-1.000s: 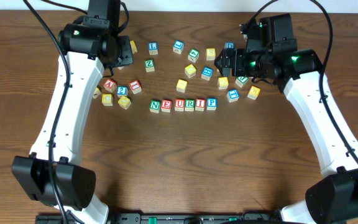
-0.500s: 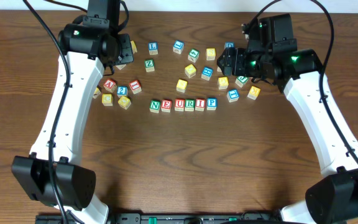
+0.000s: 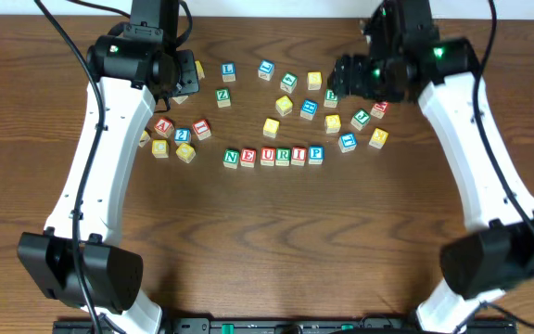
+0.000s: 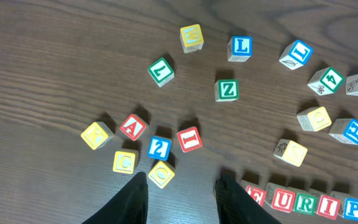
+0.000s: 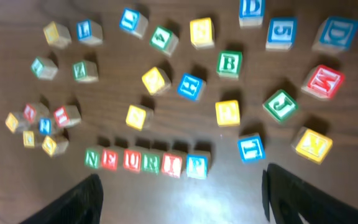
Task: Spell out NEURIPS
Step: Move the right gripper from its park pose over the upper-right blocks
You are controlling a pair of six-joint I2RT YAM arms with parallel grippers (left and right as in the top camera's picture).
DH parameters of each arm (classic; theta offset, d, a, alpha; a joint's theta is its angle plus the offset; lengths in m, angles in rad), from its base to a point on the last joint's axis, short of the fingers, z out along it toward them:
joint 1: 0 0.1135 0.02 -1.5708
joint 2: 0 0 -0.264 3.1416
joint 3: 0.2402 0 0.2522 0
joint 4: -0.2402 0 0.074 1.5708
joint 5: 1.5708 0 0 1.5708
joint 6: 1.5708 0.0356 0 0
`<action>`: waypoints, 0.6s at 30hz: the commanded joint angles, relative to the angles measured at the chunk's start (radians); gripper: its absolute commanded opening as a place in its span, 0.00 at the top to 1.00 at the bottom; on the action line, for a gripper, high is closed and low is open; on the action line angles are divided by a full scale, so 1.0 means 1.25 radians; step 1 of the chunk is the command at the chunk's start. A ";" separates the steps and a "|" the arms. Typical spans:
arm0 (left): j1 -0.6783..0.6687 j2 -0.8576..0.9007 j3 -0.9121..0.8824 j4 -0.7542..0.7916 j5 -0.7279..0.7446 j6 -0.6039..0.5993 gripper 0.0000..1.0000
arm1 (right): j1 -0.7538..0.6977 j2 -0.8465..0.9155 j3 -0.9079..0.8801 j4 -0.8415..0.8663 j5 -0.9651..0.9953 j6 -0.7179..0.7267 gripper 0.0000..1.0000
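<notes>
Six light-wood cubes spell N E U R I P in a row (image 3: 273, 156) at the table's middle; the row also shows in the right wrist view (image 5: 143, 160). The left wrist view shows its E U R I P end (image 4: 305, 202). A yellow-faced cube (image 3: 314, 81) lies apart behind the row, and also shows in the right wrist view (image 5: 202, 31). My left gripper (image 3: 182, 85) (image 4: 182, 196) is open and empty, held high at the back left. My right gripper (image 3: 346, 76) (image 5: 179, 202) is open and empty, held high over the back-right cubes.
Loose cubes lie scattered behind the row: L (image 3: 228, 70), Z (image 3: 222, 96), a left cluster with A (image 3: 163, 126) and 2 (image 3: 183, 135), and a right cluster with blue (image 3: 347, 142) and yellow (image 3: 377, 138) cubes. Bare table lies in front of the row.
My right arm has drawn back toward the table's far edge, uncovering the cubes at the right. The left arm and the row have not moved.
</notes>
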 commanded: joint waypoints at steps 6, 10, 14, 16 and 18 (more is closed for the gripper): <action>0.004 0.015 -0.005 0.000 -0.001 0.005 0.64 | 0.013 0.120 0.106 -0.044 0.027 -0.020 0.23; 0.004 0.015 -0.005 0.000 -0.002 0.005 0.64 | 0.014 0.127 0.106 -0.040 0.027 -0.017 0.23; 0.004 0.015 -0.005 0.000 -0.002 0.005 0.64 | 0.014 0.127 0.106 -0.038 0.038 -0.011 0.22; 0.004 0.015 -0.005 0.000 -0.001 0.005 0.64 | 0.013 0.127 0.105 -0.038 0.042 -0.012 0.20; 0.004 0.015 -0.005 0.000 -0.001 0.005 0.64 | 0.013 0.127 0.105 -0.038 0.041 -0.011 0.20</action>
